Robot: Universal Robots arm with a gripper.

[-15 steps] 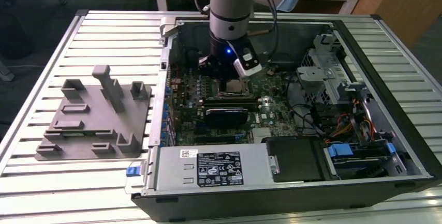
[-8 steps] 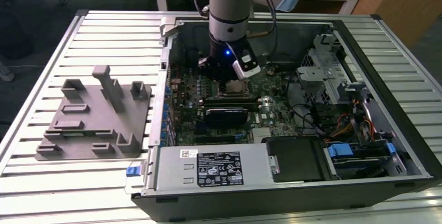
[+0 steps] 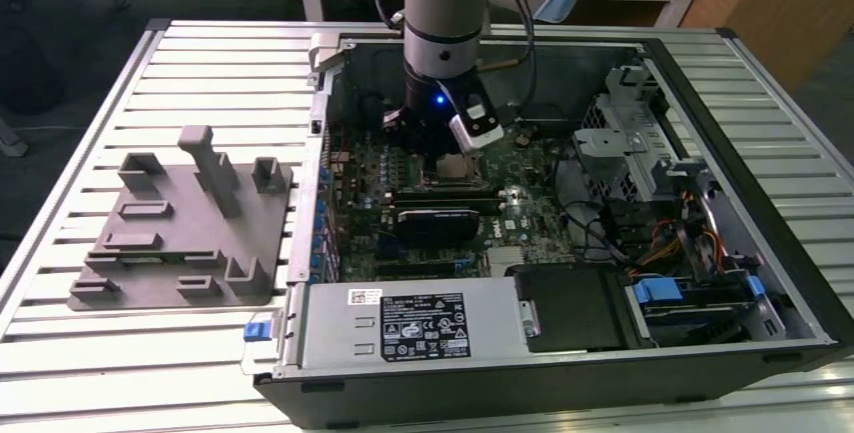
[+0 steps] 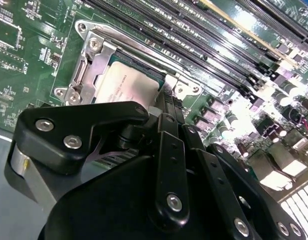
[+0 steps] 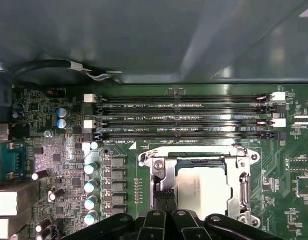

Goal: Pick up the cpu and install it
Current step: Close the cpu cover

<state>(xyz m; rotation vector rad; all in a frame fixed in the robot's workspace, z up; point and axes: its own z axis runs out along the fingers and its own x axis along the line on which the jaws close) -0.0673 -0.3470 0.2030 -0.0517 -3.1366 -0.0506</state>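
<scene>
In the second wrist view, the gripper's (image 4: 159, 117) black linkage is sitting closest to the lens, hanging over the green motherboard (image 4: 23, 30). Just beyond it, the cpu (image 4: 126, 85) is lying flat inside the metal socket frame (image 4: 88, 55), its pale top facing up. The gripper's tip is reaching the cpu's near edge. The gripper is together, but whether it is touching the chip cannot be told. The memory slots (image 4: 194, 45) are running alongside the socket.

In the first wrist view, the gripper (image 5: 166, 215) is showing as dark links just beside the cpu (image 5: 201, 187), which is resting within the socket frame (image 5: 244, 185). The memory slots (image 5: 184, 117) are lying parallel beyond the frame, and a row of capacitors (image 5: 91, 187) is standing near it.

In the exterior view, the arm (image 3: 447, 13) is reaching down into the open computer case (image 3: 534, 378), with the gripper (image 3: 441, 148) low over the cpu (image 3: 461, 166) on the motherboard (image 3: 534, 213). From the cpu, the power supply (image 3: 407, 323) is lying at six o'clock. The grey tray (image 3: 174, 233) is lying at nine o'clock on the slatted table (image 3: 200, 53), right beside the case.
</scene>
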